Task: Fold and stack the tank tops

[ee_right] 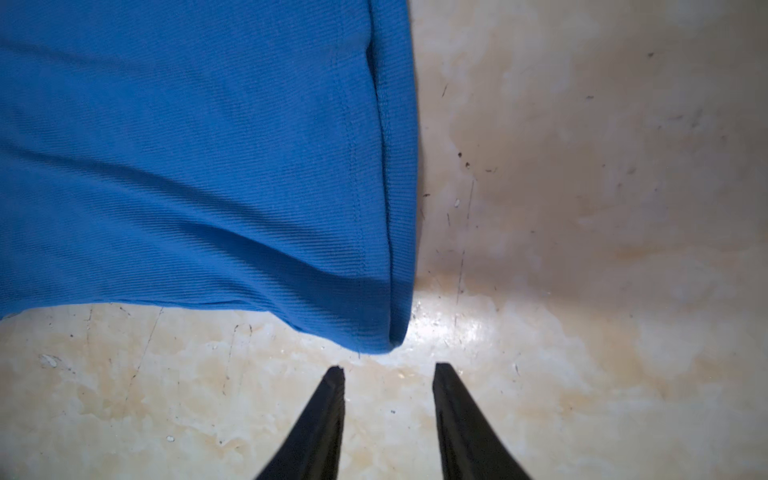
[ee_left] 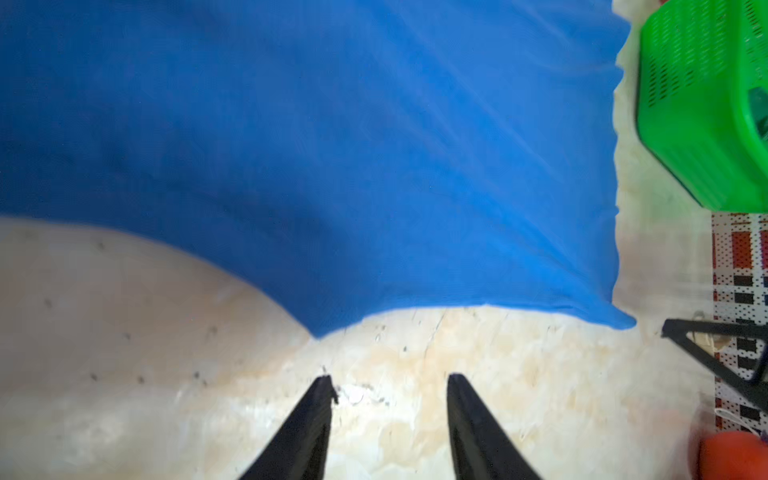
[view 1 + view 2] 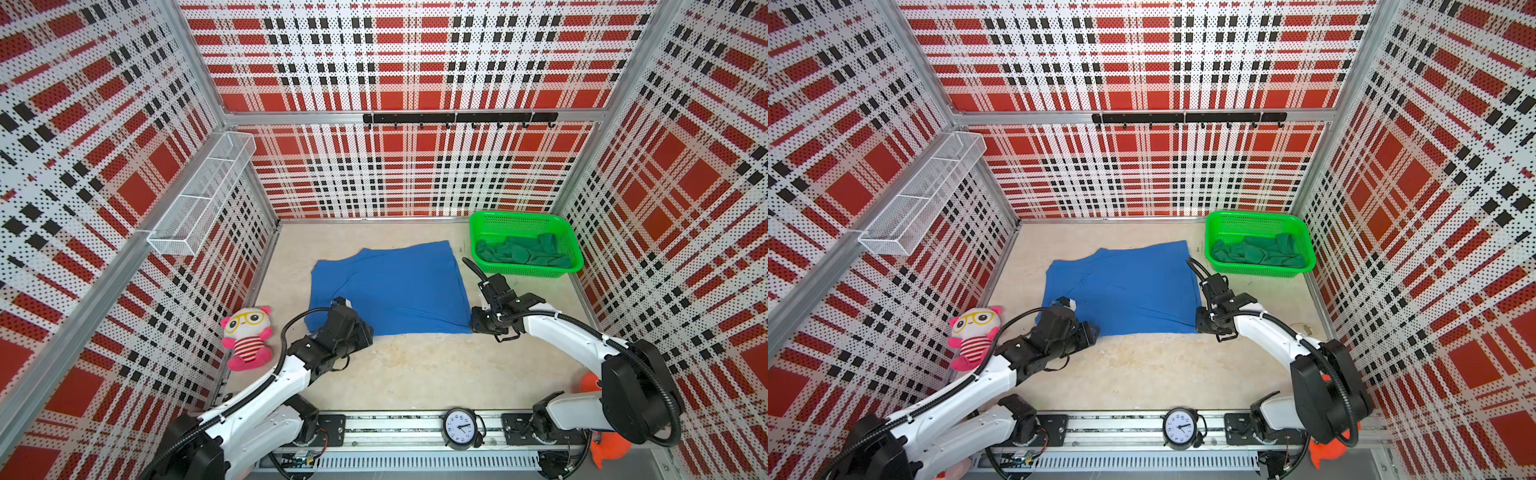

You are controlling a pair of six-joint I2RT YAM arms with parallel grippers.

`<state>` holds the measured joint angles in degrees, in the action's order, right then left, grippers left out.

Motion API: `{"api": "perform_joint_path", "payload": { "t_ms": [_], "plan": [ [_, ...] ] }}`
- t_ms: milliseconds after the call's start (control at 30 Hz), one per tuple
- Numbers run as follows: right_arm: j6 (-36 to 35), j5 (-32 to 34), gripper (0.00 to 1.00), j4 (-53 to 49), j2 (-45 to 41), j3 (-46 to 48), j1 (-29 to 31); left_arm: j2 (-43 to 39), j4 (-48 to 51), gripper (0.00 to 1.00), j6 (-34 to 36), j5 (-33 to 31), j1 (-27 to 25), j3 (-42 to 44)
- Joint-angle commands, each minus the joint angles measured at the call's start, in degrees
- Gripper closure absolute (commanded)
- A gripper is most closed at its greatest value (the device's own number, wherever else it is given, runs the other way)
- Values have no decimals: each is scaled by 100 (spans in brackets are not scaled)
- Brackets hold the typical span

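While the blue tank top (image 3: 395,286) lies spread flat on the surface (image 3: 415,374), both sets of jaws stand low at its near edge, one set at each corner. The left jaws are parted to a moderate gap and hold nothing; a pointed corner of the cloth lies just ahead of them, not touching. The right jaws are likewise part-open and empty, with the other near corner just ahead of the gap between them.

This placement appears to serve a two-point pinch: with each corner taken at once, the near edge could be lifted evenly and carried over the body of the garment as a fold.

The blue fabric (image 1: 187,166) is a fine ribbed knit with a stitched hem running away from the right jaws; it is soft and shows shallow creases. The surface is hard, pale and mottled, with fine scratches.

The dark green tank top (image 3: 521,251) lies crumpled in a rectangular bright green plastic mesh basket (image 3: 536,272) — beyond the right jaws and well apart from them — so the stack is not yet begun.
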<state>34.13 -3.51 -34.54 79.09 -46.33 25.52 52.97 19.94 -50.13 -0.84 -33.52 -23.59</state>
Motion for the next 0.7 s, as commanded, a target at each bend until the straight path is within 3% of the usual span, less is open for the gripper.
{"api": "perform_joint_path", "payload": {
  "t_ms": [0,333,667],
  "plan": [
    [5,-62,60,171,134,-41,41,18,-676,56,-847,37,-32,362],
    [124,-115,60,360,145,58,41,951,-1199,60,-359,216,380,376],
    [164,-124,60,440,231,53,41,1378,-1517,60,-153,319,644,331]
  ]
}}
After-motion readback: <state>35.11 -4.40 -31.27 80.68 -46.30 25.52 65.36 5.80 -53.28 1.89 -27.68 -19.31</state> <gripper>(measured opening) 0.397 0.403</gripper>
